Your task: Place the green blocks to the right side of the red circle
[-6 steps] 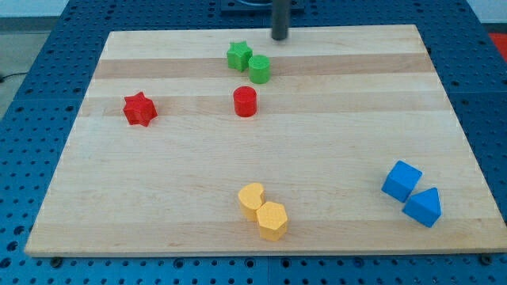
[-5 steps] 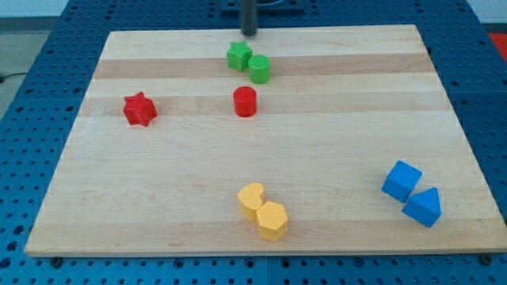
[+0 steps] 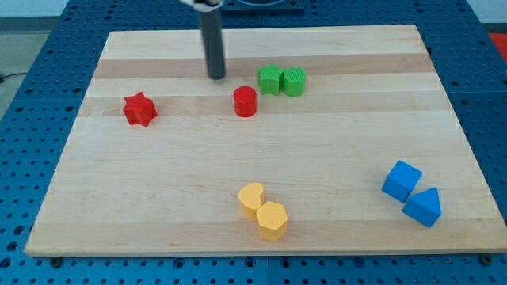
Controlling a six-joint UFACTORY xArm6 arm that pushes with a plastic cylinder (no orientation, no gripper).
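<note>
The red circle (image 3: 245, 101) stands on the wooden board (image 3: 261, 190) a little above the middle. The green star (image 3: 271, 79) and the green cylinder (image 3: 294, 81) sit side by side, touching, just above and to the right of the red circle. My tip (image 3: 216, 77) rests on the board up and to the left of the red circle, to the left of the green star, with a gap between them.
A red star (image 3: 139, 108) lies at the left. A yellow heart (image 3: 252, 199) and a yellow hexagon (image 3: 272, 220) touch near the bottom edge. A blue cube (image 3: 402, 180) and a blue triangular block (image 3: 424, 207) sit at the bottom right.
My tip moved from the top edge left and down onto the board. The two green blocks slid to the right and slightly down, now right of and above the red circle.
</note>
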